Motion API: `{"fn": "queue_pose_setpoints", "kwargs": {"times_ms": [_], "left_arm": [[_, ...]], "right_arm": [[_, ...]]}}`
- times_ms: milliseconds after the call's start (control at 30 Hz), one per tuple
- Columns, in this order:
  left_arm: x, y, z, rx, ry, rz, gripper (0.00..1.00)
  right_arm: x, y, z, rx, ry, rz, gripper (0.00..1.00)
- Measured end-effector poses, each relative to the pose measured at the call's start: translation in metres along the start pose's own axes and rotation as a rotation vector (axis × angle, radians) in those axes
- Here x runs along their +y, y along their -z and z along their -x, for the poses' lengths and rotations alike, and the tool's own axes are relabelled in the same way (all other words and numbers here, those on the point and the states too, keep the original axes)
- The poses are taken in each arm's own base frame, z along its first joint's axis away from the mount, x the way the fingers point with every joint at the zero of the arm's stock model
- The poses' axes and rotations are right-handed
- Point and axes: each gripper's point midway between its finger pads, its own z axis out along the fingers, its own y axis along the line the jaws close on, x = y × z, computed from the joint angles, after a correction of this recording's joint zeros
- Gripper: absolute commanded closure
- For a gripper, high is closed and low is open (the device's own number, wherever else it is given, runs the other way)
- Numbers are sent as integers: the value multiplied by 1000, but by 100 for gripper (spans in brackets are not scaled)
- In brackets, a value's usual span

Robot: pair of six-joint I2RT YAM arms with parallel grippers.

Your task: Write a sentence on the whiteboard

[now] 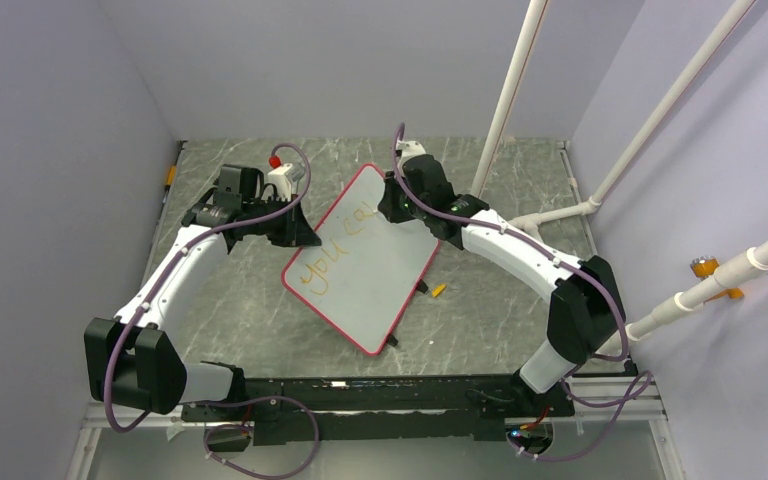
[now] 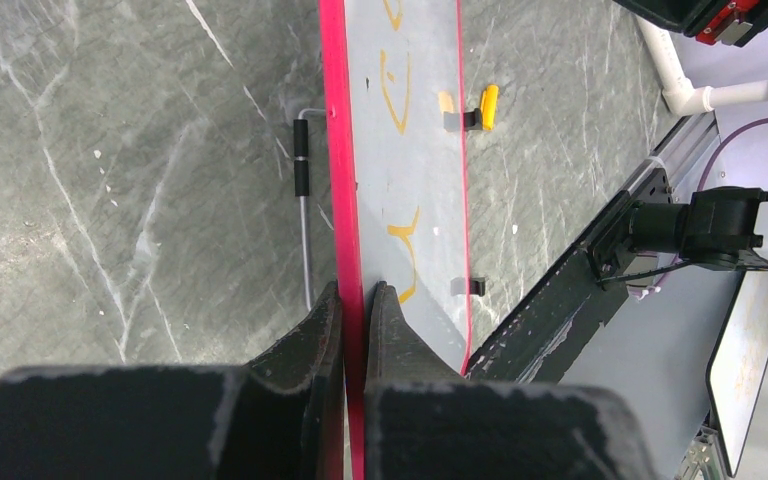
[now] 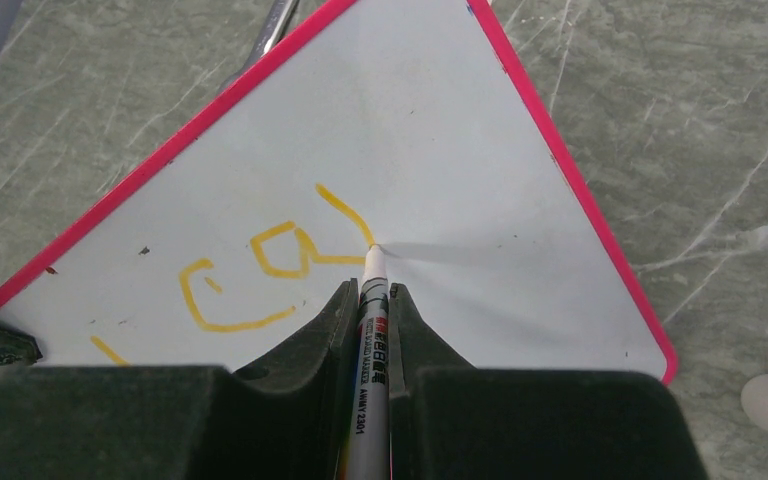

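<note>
Whiteboard [image 1: 390,275] stands skewed and slanted on the table [image 1: 260,320]. Left gripper [image 2: 357,292] pinches its red frame, which we judge steadies it against pen pressure. Farther out, right gripper [image 3: 371,290] clamps the marker [image 3: 370,360], tip touching the board where the sentence [image 1: 320,268] reads "you ca", unfinished.

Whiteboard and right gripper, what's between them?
A marker: the right gripper pinches it, and its tip touches the whiteboard beside the orange writing. The right wrist view shows it.
</note>
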Motion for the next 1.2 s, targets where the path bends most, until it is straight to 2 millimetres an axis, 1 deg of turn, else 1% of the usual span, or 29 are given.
{"fn": "queue_pose_setpoints", "kwargs": {"times_ms": [367, 733, 1200], "left_arm": [[0, 0, 0, -1, -1, 0, 100], [-1, 0, 1, -5, -5, -3, 100], [-1, 0, 1, -4, -4, -2, 100]], "right_arm": [[1, 1, 1, 0, 0, 1, 100], [10, -3, 22, -28, 0, 20, 100], [14, -11, 35, -38, -1, 21, 100]]}}
